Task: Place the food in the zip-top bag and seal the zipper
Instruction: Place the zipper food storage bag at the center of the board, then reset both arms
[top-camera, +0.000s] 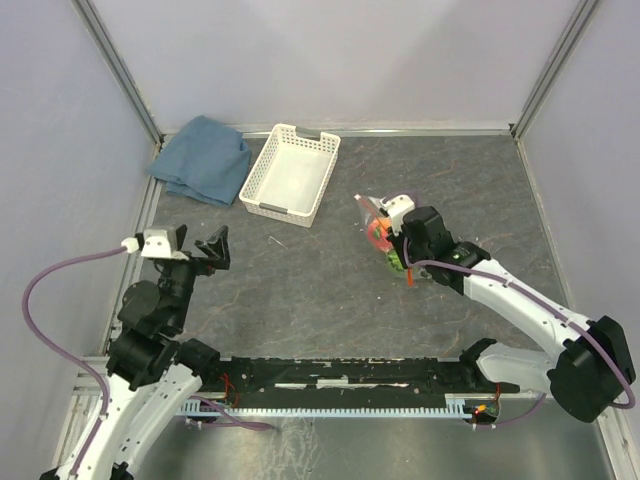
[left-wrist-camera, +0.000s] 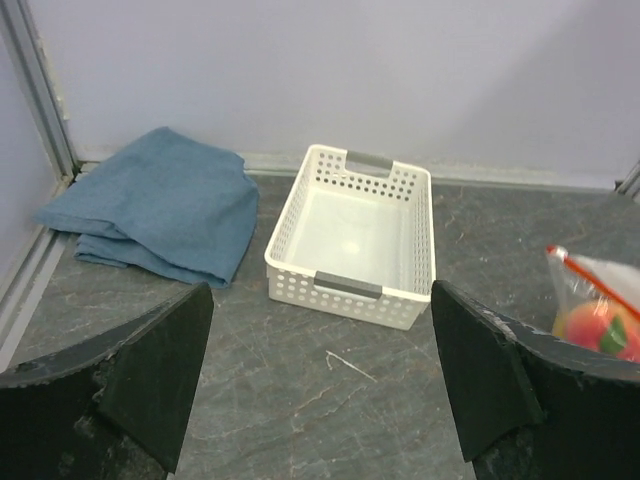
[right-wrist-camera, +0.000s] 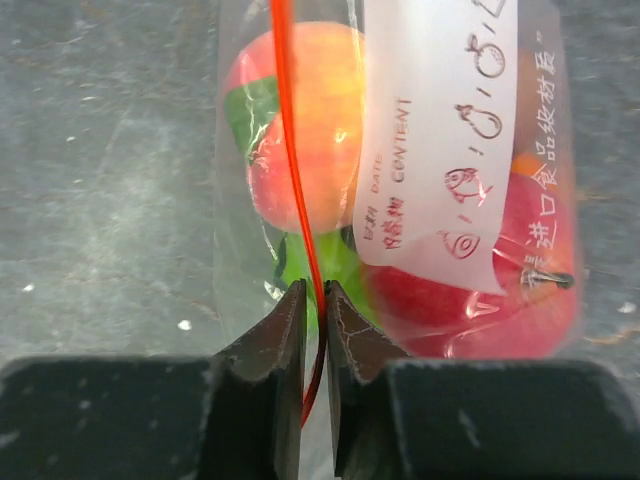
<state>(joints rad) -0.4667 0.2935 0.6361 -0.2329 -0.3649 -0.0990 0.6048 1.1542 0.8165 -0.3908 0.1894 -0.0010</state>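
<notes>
The clear zip-top bag (top-camera: 380, 232) lies right of the table's middle with the toy food (right-wrist-camera: 300, 140) inside it: peach, green and red-pink pieces show through the plastic, beside a white label (right-wrist-camera: 440, 130). My right gripper (right-wrist-camera: 316, 300) is shut on the orange-red zipper (right-wrist-camera: 288, 150) near the middle of the strip; it also shows in the top view (top-camera: 400, 240). My left gripper (left-wrist-camera: 320, 380) is open and empty, high at the left, apart from the bag (left-wrist-camera: 595, 300), which shows at its far right.
A white slotted basket (top-camera: 290, 172) stands empty at the back, with a folded blue cloth (top-camera: 202, 158) to its left. Walls and metal rails close in the table on three sides.
</notes>
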